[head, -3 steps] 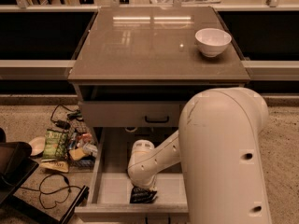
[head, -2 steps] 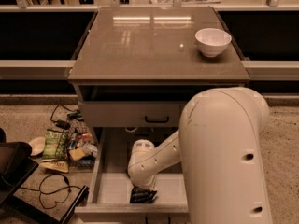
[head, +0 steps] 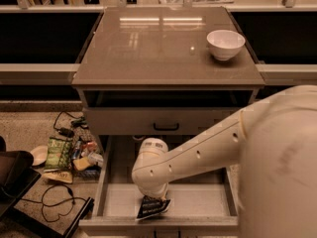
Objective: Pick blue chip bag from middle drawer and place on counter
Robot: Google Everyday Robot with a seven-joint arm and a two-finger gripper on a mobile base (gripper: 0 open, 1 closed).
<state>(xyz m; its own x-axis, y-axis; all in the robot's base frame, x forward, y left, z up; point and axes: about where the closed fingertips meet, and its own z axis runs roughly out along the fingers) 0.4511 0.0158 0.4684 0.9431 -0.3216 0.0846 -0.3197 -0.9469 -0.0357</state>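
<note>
The middle drawer [head: 213,202] is pulled out at the bottom of the camera view, with a pale floor and grey side walls. The blue chip bag [head: 152,208] hangs from my gripper above the drawer floor near the front edge, dark with white lettering. My white arm reaches down from the right into the drawer. My gripper [head: 151,198] points straight down onto the top of the bag and is mostly hidden by the wrist. The counter [head: 158,48] is the glossy grey-brown top of the cabinet above.
A white bowl [head: 225,43] stands at the counter's right rear. A shallower drawer front with a black handle [head: 166,127] sits above the open drawer. A green snack bag [head: 58,151], packets and cables lie on the speckled floor to the left.
</note>
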